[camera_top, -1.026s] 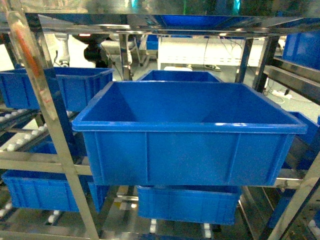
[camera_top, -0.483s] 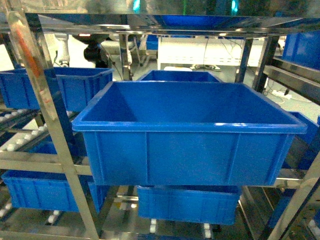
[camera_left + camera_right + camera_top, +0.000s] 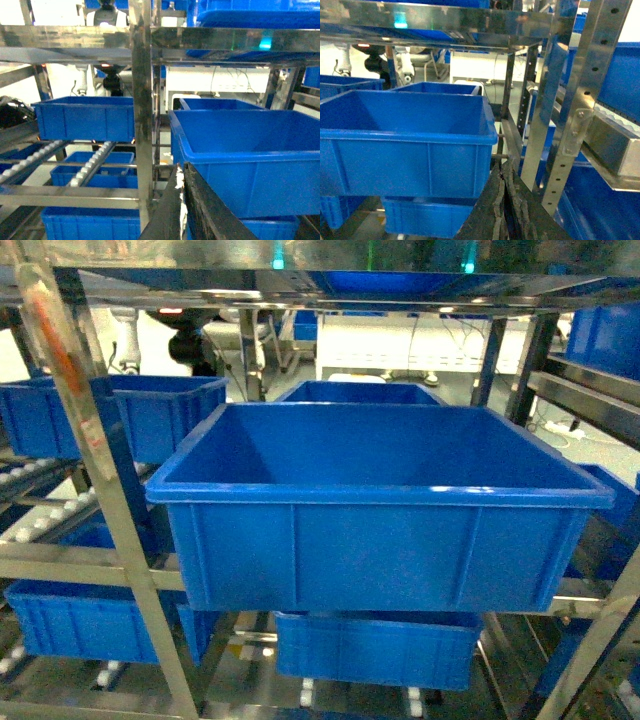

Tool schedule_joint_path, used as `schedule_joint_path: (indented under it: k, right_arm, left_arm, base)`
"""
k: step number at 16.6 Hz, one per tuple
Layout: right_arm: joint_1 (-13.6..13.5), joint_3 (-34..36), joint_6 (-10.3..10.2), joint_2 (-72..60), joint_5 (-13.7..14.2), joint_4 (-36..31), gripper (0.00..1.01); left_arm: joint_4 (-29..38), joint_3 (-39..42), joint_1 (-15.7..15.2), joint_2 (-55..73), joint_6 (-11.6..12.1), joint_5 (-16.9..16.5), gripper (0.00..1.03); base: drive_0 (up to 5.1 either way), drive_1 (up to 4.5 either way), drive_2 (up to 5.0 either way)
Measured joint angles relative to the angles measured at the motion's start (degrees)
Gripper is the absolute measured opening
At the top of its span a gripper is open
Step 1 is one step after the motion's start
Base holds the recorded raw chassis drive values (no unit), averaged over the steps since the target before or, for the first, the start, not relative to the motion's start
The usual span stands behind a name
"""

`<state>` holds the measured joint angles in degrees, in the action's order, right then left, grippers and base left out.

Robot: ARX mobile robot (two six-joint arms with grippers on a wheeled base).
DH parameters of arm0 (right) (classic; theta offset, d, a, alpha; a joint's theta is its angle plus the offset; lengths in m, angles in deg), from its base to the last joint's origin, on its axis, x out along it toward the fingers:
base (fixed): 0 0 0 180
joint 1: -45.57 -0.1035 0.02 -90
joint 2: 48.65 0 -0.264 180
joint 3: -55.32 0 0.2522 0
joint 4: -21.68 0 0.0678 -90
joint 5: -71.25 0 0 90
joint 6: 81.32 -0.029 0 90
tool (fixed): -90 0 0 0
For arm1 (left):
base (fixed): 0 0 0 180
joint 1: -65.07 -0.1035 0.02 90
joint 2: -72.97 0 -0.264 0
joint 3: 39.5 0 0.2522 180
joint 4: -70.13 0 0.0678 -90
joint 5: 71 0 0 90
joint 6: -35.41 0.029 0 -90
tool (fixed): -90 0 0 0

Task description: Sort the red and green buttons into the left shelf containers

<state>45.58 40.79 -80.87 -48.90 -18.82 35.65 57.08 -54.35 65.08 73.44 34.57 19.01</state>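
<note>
The red and green buttons are out of view in all three views. A large blue container (image 3: 380, 550) fills the middle of the head view, standing empty on the steel shelf (image 3: 95, 475); it also shows as the blue container (image 3: 250, 165) and the blue container (image 3: 405, 160) in the wrist views. Neither gripper appears in the head view. My left gripper (image 3: 180, 172) is shut, its tips just in front of the container's near left corner, with only ragged white pad edges between the jaws. My right gripper (image 3: 506, 165) is shut at the container's right corner, holding nothing visible.
More blue bins sit at the left (image 3: 150, 415), behind (image 3: 360, 392) and below (image 3: 375, 648). White roller tracks (image 3: 95, 160) slope down on the left rack. A perforated post (image 3: 580, 110) stands close to the right gripper, and a steel upright (image 3: 142, 125) beside the left one.
</note>
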Motion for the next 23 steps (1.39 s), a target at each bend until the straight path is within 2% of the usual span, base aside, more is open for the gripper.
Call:
schedule_joint_path:
  k: [6,7,13,16,18,19,23]
  right_arm:
    - [0.0,0.0,0.0,0.0,0.0,0.0,0.02]
    - [0.0,0.0,0.0,0.0,0.0,0.0,0.13]
    - [0.0,0.0,0.0,0.0,0.0,0.0,0.67]
    - [0.0,0.0,0.0,0.0,0.0,0.0,0.77]
    - [0.0,0.0,0.0,0.0,0.0,0.0,1.0]
    - [0.0,0.0,0.0,0.0,0.0,0.0,0.97]
    - [0.0,0.0,0.0,0.0,0.0,0.0,0.98]
  left_arm:
    - [-0.9,0.2,0.0,-0.1,0.0,0.0,0.02]
    - [-0.9,0.2,0.0,-0.1,0.0,0.0,0.08]
    - [-0.9,0.2,0.0,-0.1,0.0,0.0,0.62]
    - [-0.9,0.2,0.0,-0.1,0.0,0.0,0.71]
    - [-0.9,0.2,0.0,-0.1,0.0,0.0,0.97]
    - [-0.9,0.2,0.0,-0.1,0.0,0.0,0.98]
    - [-0.9,0.2,0.0,-0.1,0.0,0.0,0.98]
  base:
    - [0.0,0.0,0.0]
    - [0.0,0.0,0.0]
    - [0.0,0.0,0.0]
    - [0.0,0.0,0.0]
    - [0.0,0.0,0.0]
    - [0.0,0.0,0.0]
    - [0.0,0.0,0.0]
